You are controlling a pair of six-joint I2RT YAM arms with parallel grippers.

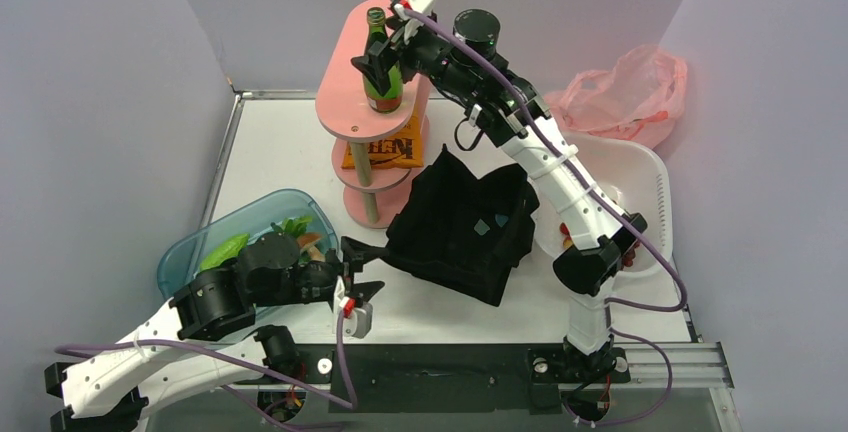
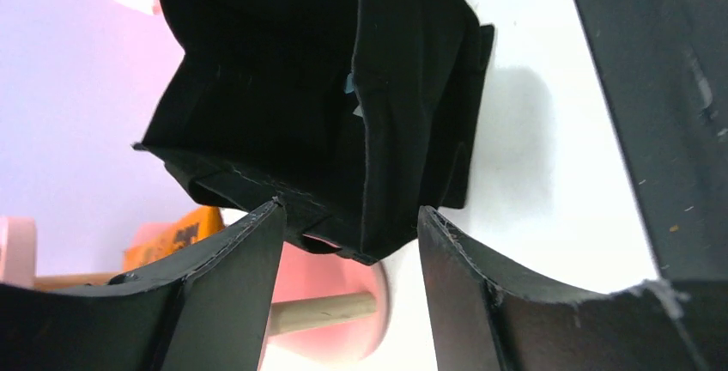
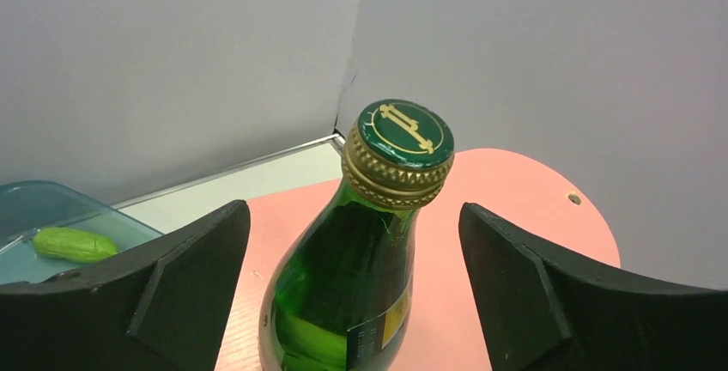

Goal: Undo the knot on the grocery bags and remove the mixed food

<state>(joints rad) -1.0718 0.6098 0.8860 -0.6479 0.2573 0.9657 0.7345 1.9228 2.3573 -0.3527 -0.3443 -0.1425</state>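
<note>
The green glass bottle [image 1: 381, 87] stands upright on the top tier of a pink shelf [image 1: 345, 102]. My right gripper [image 1: 384, 55] is open around its neck, with a gap on each side, as the right wrist view [image 3: 354, 216] shows. The orange snack packet [image 1: 383, 149] lies on the middle tier. The black fabric tote [image 1: 465, 227] sits slumped mid-table. My left gripper [image 1: 380, 270] is open and empty at the tote's near-left corner [image 2: 326, 105]. The pink plastic bag [image 1: 625, 92] lies crumpled at the back right. Leafy greens [image 1: 295, 224] lie in a blue bin.
The translucent blue bin [image 1: 180, 262] at the left also holds a small green cucumber [image 1: 225, 250], which shows in the right wrist view [image 3: 73, 244] too. A white basin [image 1: 650, 182] stands at the right behind my right arm. Grey walls enclose the table.
</note>
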